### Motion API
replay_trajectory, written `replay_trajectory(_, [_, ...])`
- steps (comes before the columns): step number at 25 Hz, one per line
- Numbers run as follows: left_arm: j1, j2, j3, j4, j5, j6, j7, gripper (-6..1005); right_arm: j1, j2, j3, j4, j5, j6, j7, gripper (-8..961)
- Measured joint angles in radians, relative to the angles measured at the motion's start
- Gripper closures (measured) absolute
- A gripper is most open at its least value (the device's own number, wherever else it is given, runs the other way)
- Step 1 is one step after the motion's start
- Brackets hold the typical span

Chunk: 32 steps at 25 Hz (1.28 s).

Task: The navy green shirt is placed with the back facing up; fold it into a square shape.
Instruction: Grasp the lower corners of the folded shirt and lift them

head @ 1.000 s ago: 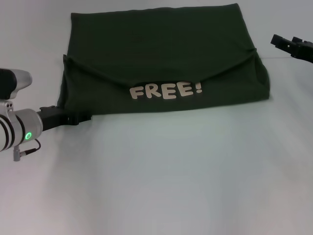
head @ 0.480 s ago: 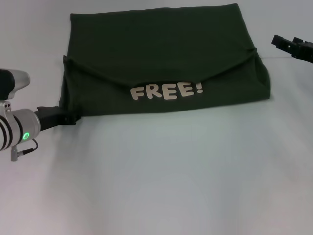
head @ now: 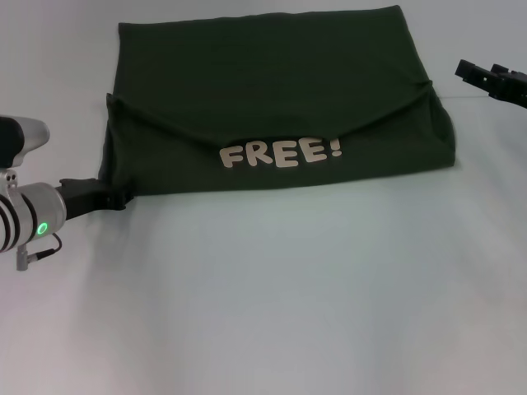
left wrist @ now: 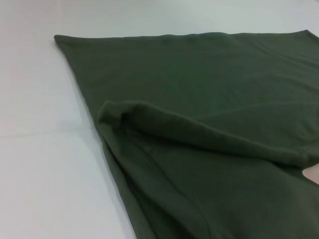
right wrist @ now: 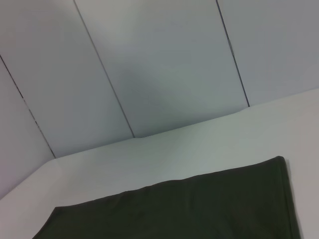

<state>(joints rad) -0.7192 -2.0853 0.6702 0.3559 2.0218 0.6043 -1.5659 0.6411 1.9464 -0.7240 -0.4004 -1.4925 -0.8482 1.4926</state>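
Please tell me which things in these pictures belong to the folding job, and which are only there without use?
Part of the job:
- shirt, partly folded, "FREE!" print showing
- left claw, at the shirt's near left corner
- right claw, beside the shirt's right edge, apart from it

Just there:
- table
- wall panels behind

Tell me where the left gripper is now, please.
In the head view the left gripper is low on the robot's left, at the near left corner of the navy green shirt, on the white table.
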Motion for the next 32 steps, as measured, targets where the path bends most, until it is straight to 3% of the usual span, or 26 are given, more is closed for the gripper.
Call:
replay_trajectory(5, [0.000, 0.002, -0.004, -0.001, -0.001, -0.012, -0.004, 695, 0.000, 0.000, 0.001, 0.000, 0.000, 0.000, 0.000, 197])
replay_trajectory(14, [-0.001, 0.004, -0.012, -0.005, -0.001, -0.023, -0.008, 816, 0.000, 0.002, 0.002, 0.000, 0.000, 0.000, 0.000, 198])
replay_trajectory(19, [-0.001, 0.004, -0.013, -0.003, 0.000, -0.023, -0.008, 948, 0.000, 0.002, 0.002, 0.000, 0.000, 0.000, 0.000, 198])
replay_trajectory(22, [-0.001, 0.004, -0.013, -0.002, -0.001, -0.020, -0.008, 949, 0.000, 0.000, 0.003, 0.000, -0.001, 0.000, 0.009, 199])
replay_trajectory(27, [-0.002, 0.005, -0.014, 0.000, -0.001, -0.015, -0.011, 949, -0.008, -0.028, -0.002, -0.037, -0.093, -0.036, 0.164, 199])
replay_trajectory(32, [-0.006, 0.007, -0.014, 0.000, 0.001, -0.009, -0.012, 948, 0.006, -0.089, -0.002, -0.112, -0.356, -0.120, 0.484, 200])
